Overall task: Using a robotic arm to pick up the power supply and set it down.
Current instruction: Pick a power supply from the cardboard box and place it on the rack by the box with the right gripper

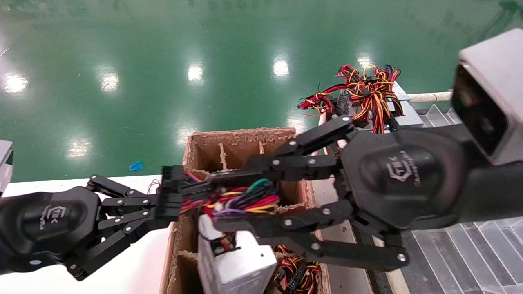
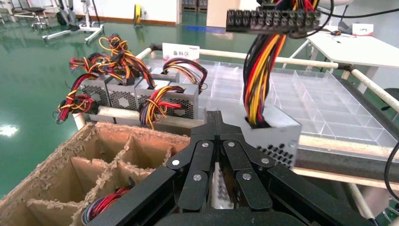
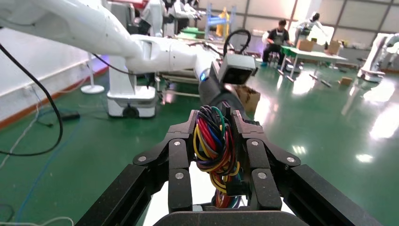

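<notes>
Mid-lift: my right pincer clamps the wire bundle; my left pincer is shut and empty. The power supply hangs over the cardboard box; set-down remains.

White sign with Chinese "备料区" on the rack rail.

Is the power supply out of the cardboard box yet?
Yes: the power supply is above the cardboard box, hanging by its wires.
</notes>
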Available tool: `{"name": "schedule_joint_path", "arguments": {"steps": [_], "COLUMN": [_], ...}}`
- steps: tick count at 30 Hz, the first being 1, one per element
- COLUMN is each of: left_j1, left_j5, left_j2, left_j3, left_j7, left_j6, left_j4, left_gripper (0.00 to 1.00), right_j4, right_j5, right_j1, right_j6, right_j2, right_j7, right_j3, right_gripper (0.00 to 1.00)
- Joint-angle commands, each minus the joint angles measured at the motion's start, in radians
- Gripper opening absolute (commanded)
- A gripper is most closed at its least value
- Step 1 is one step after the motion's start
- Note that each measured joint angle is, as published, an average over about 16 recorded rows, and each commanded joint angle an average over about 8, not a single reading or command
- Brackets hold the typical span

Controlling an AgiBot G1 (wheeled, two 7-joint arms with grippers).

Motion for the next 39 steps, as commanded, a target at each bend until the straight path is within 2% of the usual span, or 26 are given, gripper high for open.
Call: {"name": "schedule_joint_path", "arguments": {"steps": [1, 13, 23, 32, 39], "left_j1": [0.000, 0.000, 0.000, 0.000, 0.000], "left_j5": [0.000, 0.000, 0.000, 0.000, 0.000], "left_j2": [0.000, 0.000, 0.000, 0.000, 0.000], "left_j3": [0.000, 0.000, 0.000, 0.000, 0.000], "left_j7": [0.000, 0.000, 0.000, 0.000, 0.000], "left_j6": [0.000, 0.000, 0.000, 0.000, 0.000], "left_j4": [0.000, 0.000, 0.000, 0.000, 0.000], "left_gripper": [0.00, 0.00, 0.00, 0.00, 0.00], "right_j4": [0.012, 0.056, -0.014, -0.043, -0.015], "right_j5": [-0.007, -0.153, -0.233, -0.292, -0.282], "right_j1": [0.013, 0.193, 0.304, 0.346, 0.344], "right_j6": [0.003, 0.022, 0.007, -0.002, -0.001], "right_j2": [0.021, 0.210, 0.305, 0.374, 0.436], "right_j7": [0.004, 0.079, 0.093, 0.104, 0.115], "right_j3": [-0.003, 0.009, 0.029, 0.006, -0.014], "right_gripper": [0.00, 0.00, 0.00, 0.00, 0.00]}}
